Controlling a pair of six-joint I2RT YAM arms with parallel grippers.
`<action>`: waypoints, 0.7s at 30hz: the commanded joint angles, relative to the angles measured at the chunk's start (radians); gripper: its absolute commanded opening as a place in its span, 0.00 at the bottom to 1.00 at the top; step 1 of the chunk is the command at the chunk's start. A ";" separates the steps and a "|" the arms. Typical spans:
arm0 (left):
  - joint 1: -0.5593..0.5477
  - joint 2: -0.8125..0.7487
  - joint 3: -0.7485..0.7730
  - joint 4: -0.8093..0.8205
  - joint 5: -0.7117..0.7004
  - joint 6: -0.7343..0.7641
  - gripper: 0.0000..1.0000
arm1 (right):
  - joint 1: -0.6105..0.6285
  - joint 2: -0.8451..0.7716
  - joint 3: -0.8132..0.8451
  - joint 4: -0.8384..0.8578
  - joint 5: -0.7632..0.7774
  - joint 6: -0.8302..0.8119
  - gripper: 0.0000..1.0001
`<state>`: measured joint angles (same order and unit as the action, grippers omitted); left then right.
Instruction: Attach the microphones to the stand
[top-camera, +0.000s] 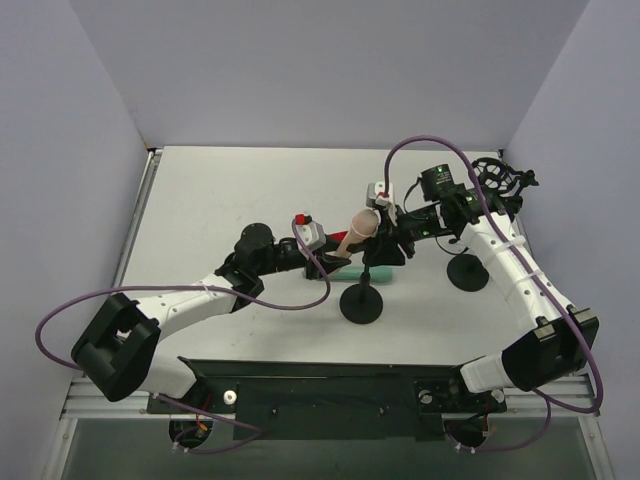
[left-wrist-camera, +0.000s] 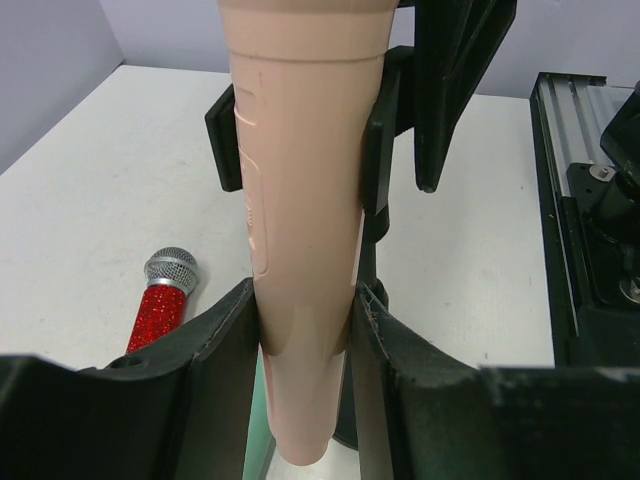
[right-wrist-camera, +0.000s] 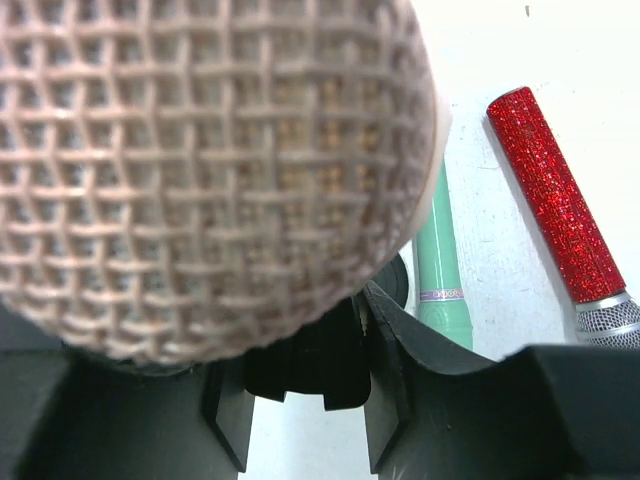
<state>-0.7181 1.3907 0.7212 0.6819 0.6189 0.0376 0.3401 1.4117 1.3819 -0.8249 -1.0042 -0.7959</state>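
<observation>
My left gripper (top-camera: 325, 258) (left-wrist-camera: 305, 310) is shut on the handle of the pale pink microphone (top-camera: 352, 234) (left-wrist-camera: 300, 180). The handle sits between the black prongs of the stand's clip (left-wrist-camera: 378, 130). My right gripper (top-camera: 392, 245) (right-wrist-camera: 305, 385) is shut on that clip (right-wrist-camera: 325, 360), and the pink mesh head (right-wrist-camera: 200, 160) fills its view. The stand's round base (top-camera: 361, 305) rests on the table below. The mint green microphone (top-camera: 368, 275) (right-wrist-camera: 440, 260) lies flat beside the base. The glittery red microphone (left-wrist-camera: 160, 305) (right-wrist-camera: 555, 210) (top-camera: 304, 220) lies on the table behind my left gripper.
A second black stand base (top-camera: 467, 272) sits under my right arm. A black shock-mount holder (top-camera: 500, 180) stands at the back right. Purple cables loop off both arms. The black mounting rail (left-wrist-camera: 585, 200) runs along the near edge.
</observation>
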 joint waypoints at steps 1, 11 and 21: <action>-0.006 -0.010 0.053 0.019 0.061 -0.001 0.00 | 0.008 -0.020 -0.001 -0.019 -0.034 0.006 0.00; -0.023 0.045 0.060 0.139 0.044 -0.120 0.00 | 0.011 -0.023 -0.030 0.021 -0.057 0.046 0.17; -0.020 0.018 0.038 0.119 -0.016 -0.146 0.13 | -0.022 -0.059 -0.050 0.043 -0.083 0.064 0.81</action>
<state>-0.7341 1.4406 0.7383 0.7444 0.6304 -0.0723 0.3382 1.3960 1.3437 -0.7860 -1.0317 -0.7357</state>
